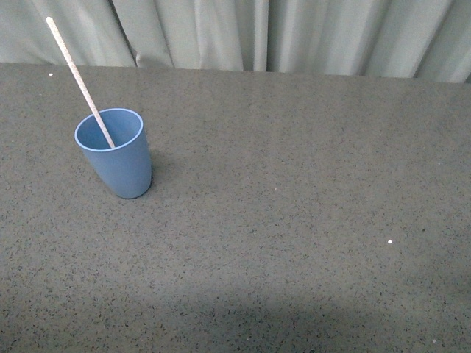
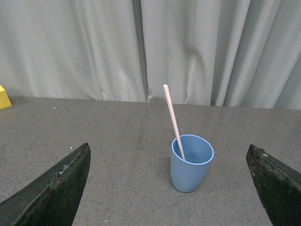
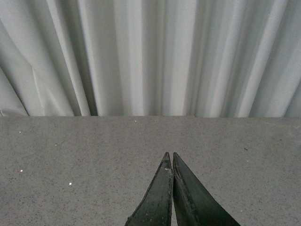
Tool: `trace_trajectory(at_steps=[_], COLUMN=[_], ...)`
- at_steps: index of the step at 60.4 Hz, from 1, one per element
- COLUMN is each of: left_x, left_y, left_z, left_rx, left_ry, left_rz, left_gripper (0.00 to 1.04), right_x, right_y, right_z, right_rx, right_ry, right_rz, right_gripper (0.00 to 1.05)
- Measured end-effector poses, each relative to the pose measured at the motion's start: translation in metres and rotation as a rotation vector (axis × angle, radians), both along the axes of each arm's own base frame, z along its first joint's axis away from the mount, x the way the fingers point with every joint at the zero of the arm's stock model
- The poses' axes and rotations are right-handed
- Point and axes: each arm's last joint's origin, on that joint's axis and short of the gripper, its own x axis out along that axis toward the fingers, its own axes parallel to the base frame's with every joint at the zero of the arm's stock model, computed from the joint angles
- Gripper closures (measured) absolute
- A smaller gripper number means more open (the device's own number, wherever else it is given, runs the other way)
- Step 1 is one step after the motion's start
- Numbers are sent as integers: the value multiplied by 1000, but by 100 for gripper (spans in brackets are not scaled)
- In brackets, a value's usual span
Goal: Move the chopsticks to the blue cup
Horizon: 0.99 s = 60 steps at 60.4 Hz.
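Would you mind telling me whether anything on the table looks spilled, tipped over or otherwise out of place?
Nothing stands out. The blue cup stands upright on the table, and the chopstick leans inside it, against the rim. A few tiny white specks dot the surface.

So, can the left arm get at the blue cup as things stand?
Probably yes: the blue cup stands on the table ahead of its wide-open fingers, with nothing in between.
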Motion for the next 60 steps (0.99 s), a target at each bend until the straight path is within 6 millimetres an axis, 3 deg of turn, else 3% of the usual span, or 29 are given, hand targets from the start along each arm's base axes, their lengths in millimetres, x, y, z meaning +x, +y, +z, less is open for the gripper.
trace_trajectory(at_steps=[9, 60], left_x=[0, 0], left_y=[0, 0], left_z=[0, 0], left_rx=[0, 0], left_ry=[0, 0], left_rz=[1, 0], left_gripper=[7, 7], right_x=[-13, -47], right_y=[-12, -12], right_z=[1, 7], right_rx=[2, 2], right_ry=[-2, -26], right_rz=[-2, 1], right_gripper=[104, 104])
